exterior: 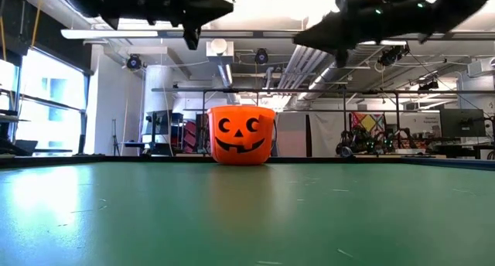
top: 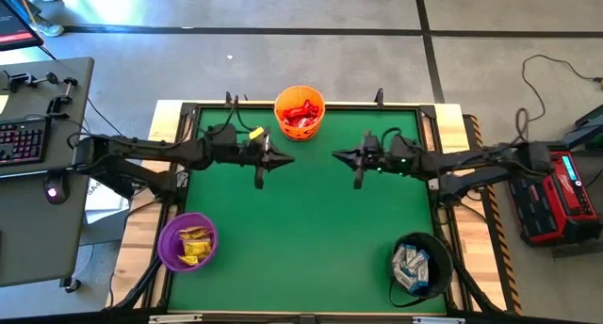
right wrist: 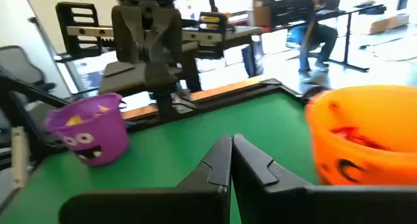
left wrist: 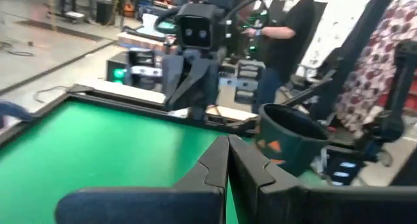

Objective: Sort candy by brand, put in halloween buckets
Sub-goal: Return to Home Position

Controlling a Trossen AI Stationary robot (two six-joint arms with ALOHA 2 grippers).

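Three halloween buckets stand on the green table. The orange one (top: 300, 112) at the far edge holds red candy (top: 301, 117). The purple one (top: 187, 240) at the near left corner holds yellow candy (top: 194, 246). The black one (top: 421, 265) at the near right holds white-blue candy (top: 411, 266). My left gripper (top: 288, 158) and my right gripper (top: 336, 155) hover shut and empty above the table's far half, tips facing each other, just near of the orange bucket. Both sets of fingers meet tip to tip in the wrist views (left wrist: 227, 146) (right wrist: 232, 143).
The green mat (top: 301, 230) has a raised black frame (top: 179, 202) around it. A desk with a keyboard (top: 21, 140) stands left of the table, a red device (top: 556, 197) right of it. A person (left wrist: 287, 35) stands in the room beyond the table.
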